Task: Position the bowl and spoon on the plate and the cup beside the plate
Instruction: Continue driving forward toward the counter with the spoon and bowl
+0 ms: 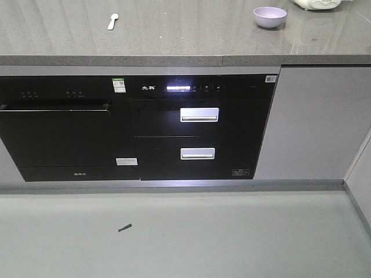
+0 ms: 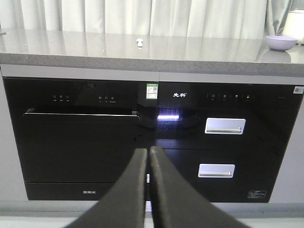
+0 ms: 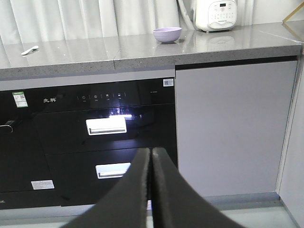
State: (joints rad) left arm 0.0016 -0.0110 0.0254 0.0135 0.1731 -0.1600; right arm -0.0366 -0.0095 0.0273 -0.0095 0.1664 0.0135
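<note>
Lavender bowl (image 1: 270, 17), white spoon (image 1: 113, 21), speckled grey countertop (image 1: 185, 40), glossy black appliance fronts (image 1: 69, 139)

Soft, even daylight comes through the curtains (image 2: 142, 16); the glossy countertop (image 1: 174, 35) shows streaky glare; pictures slightly grainy, cool-tinted.

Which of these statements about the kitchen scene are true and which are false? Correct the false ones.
1. The bowl sits on the counter. True.
2. The spoon lies inside the bowl. False: it lies on the counter, well apart from the bowl.
3. The left gripper and the right gripper are both shut and empty. True.
4. The white appliance stands on the floor. False: it stands on the counter.
</note>
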